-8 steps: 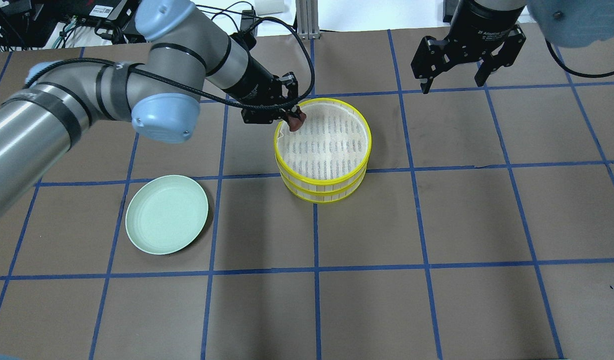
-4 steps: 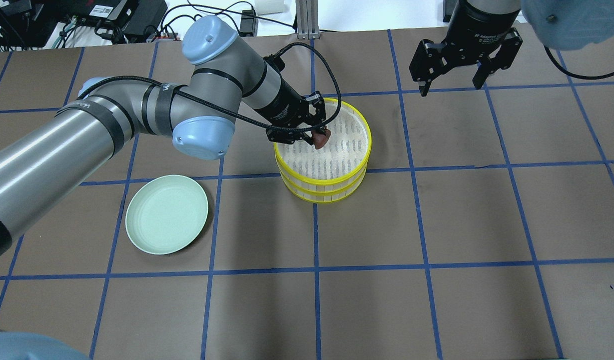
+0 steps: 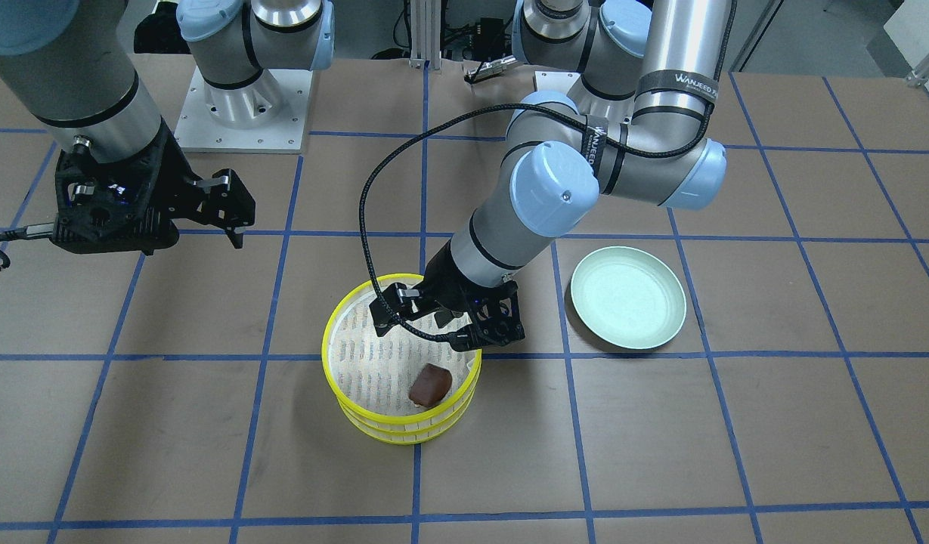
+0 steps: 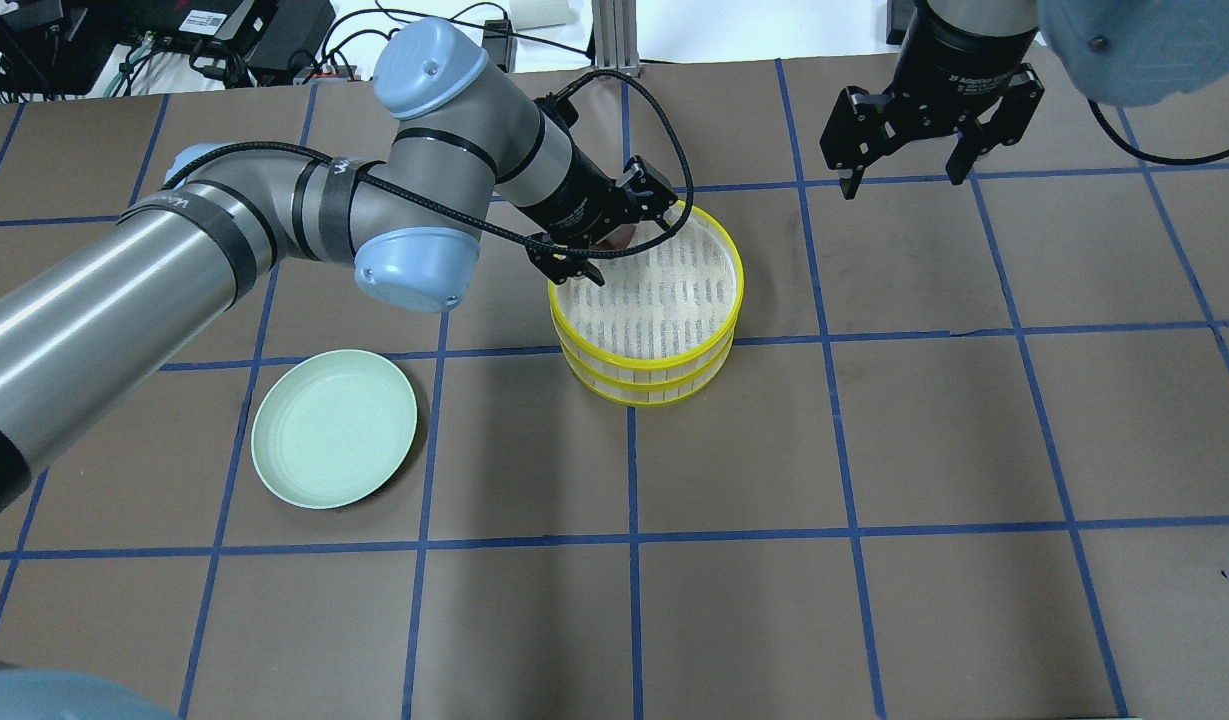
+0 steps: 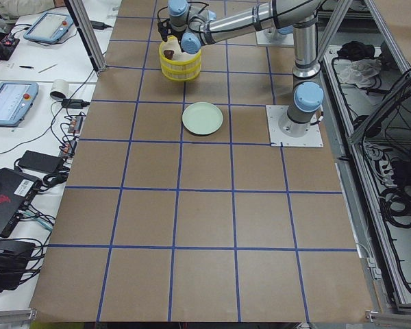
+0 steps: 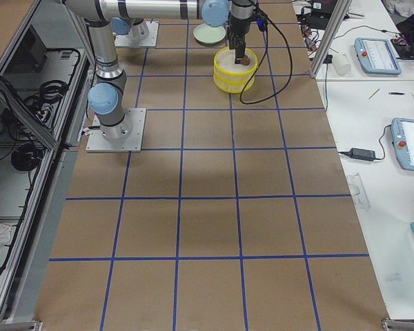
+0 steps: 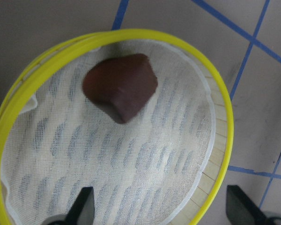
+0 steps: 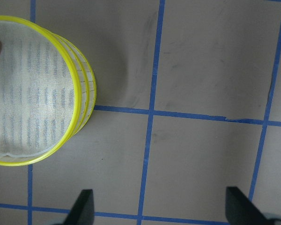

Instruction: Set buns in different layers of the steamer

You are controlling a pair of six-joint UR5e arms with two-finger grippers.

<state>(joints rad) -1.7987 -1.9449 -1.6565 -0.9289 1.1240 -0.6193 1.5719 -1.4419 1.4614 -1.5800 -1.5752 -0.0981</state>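
The yellow-rimmed steamer (image 4: 740, 283) stands as two stacked trays at the table's middle. The dark brown bun (image 3: 431, 383) lies on the top tray's slatted floor near its rim; it also shows in the left wrist view (image 7: 120, 86). My left gripper (image 3: 443, 322) hangs open and empty just above the top tray, apart from the bun. In the overhead view the left gripper (image 4: 614, 228) hides most of the bun. My right gripper (image 4: 904, 175) is open and empty, high above the table to the steamer's right. The cream-white bun is out of view.
A pale green plate (image 4: 334, 428) lies empty left of the steamer; it also shows in the front-facing view (image 3: 628, 297). The brown table has blue tape grid lines. Cables and monitors lie beyond its far edge.
My left gripper carried the brown bun from the tray's rim over the tray, then opened. The bun now lies loose on the top tray. The right gripper barely moved.
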